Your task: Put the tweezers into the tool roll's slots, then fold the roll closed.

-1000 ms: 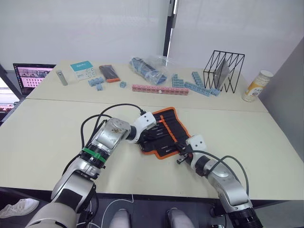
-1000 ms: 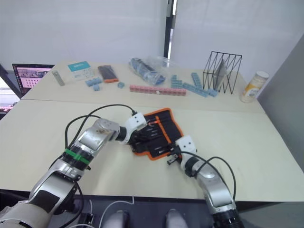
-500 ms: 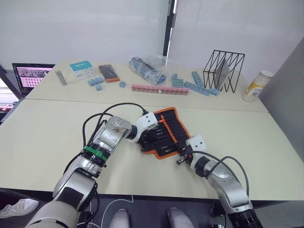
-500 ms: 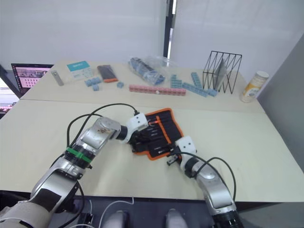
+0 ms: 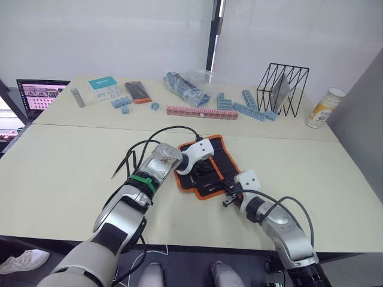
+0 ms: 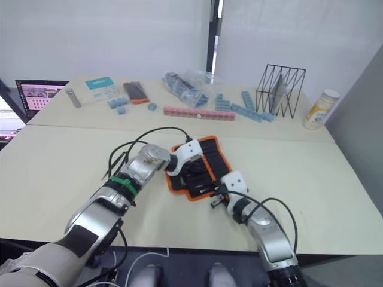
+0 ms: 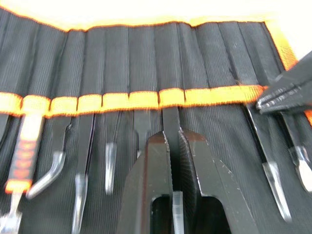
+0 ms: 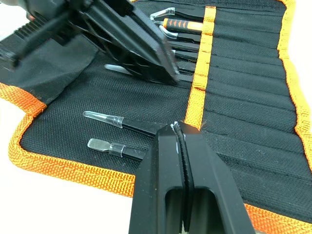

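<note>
Beige table [image 5: 72, 173] holds the open tool roll [image 5: 222, 156]. Up close, the left gripper [image 7: 174, 141] pinches one of the tweezers [image 7: 170, 119] at a slot. The right gripper [image 8: 179, 134] looks clamped shut, perhaps empty.

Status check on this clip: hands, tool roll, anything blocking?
Left hand shut on a tweezer at the orange strap. Right hand shut, tip resting on the tool roll. Roll lies open, tweezers slotted. Nothing blocking.

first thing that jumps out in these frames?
The black tool roll with orange edging, spread open at the table's middle. Both grippers are on it: the left gripper shut on a tweezer at the orange strap, the right gripper shut at the roll's near end.
</note>
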Motion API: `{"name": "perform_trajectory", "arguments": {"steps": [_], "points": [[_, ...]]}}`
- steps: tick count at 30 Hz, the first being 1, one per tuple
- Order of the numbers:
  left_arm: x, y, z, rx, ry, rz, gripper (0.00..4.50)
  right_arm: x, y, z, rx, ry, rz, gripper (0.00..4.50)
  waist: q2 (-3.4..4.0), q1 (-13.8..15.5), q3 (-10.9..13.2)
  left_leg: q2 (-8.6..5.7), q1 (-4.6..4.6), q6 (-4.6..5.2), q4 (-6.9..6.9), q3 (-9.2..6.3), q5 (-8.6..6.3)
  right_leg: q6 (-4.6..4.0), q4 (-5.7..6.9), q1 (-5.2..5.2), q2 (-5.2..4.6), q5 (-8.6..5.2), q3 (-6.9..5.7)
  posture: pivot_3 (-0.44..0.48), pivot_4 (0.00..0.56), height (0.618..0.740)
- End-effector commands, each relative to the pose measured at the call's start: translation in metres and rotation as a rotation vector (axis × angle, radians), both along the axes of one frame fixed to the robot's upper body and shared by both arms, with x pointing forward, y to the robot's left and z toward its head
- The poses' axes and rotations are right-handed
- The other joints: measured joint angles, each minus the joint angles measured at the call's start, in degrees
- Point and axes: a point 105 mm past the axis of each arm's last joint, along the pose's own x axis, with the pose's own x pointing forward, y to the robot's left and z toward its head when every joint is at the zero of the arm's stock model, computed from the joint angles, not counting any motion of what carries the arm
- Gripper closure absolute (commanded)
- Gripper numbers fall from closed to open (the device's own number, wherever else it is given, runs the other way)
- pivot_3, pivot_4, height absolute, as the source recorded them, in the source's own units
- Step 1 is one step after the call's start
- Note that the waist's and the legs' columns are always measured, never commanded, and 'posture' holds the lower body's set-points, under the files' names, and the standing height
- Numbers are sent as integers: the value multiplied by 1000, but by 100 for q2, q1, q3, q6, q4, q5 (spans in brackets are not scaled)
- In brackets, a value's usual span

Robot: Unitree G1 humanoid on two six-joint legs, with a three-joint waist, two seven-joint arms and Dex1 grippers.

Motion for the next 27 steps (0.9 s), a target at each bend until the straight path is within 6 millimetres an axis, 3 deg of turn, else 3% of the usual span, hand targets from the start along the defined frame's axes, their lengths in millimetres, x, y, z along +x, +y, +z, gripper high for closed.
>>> {"name": "perform_trajectory", "arguments": {"steps": [1, 6, 13, 19, 23, 27], "points": [[5, -11, 14, -23, -59, -25, 4460, -4, -4, -13, -22, 52, -15, 4500, 0, 6, 0, -1, 0, 0, 1, -1, 0, 0, 0, 1, 0, 0, 0, 0, 150, 740], [5, -11, 15, -38, -51, -32, 4460, -3, -5, -13, -24, 52, -21, 4500, 0, 8, 0, -6, -1, 0, 3, -3, 0, 3, 0, 3, -2, 1, 2, 0, 150, 740], [13, 13, 22, -59, -54, 31, 2086, 0, -9, -13, -25, 52, -27, 4500, 1, -26, 0, -6, -2, 0, 1, -4, 0, 9, 4, 0, -2, 4, 2, 0, 150, 740], [6, 31, 46, -116, -73, 47, 39, 2, -14, -10, -14, 46, -39, 4500, 7, -78, 2, -3, 4, 1, -3, -7, 0, 14, 17, -3, 2, 8, 5, 0, 150, 740], [-1, 55, 88, -311, 18, 140, 39, 7, -14, 5, 23, -3, -32, 4500, 11, -55, 5, -4, -2, 1, 3, -7, 1, 14, 14, -3, 1, 8, 5, 0, 150, 740], [-10, 77, 103, -339, -39, 195, 39, 13, -13, 16, 45, -36, -31, 4500, 26, -61, 10, -2, 0, 1, -2, -6, 1, 16, 15, -4, 1, 9, 5, 0, 150, 740]]}}
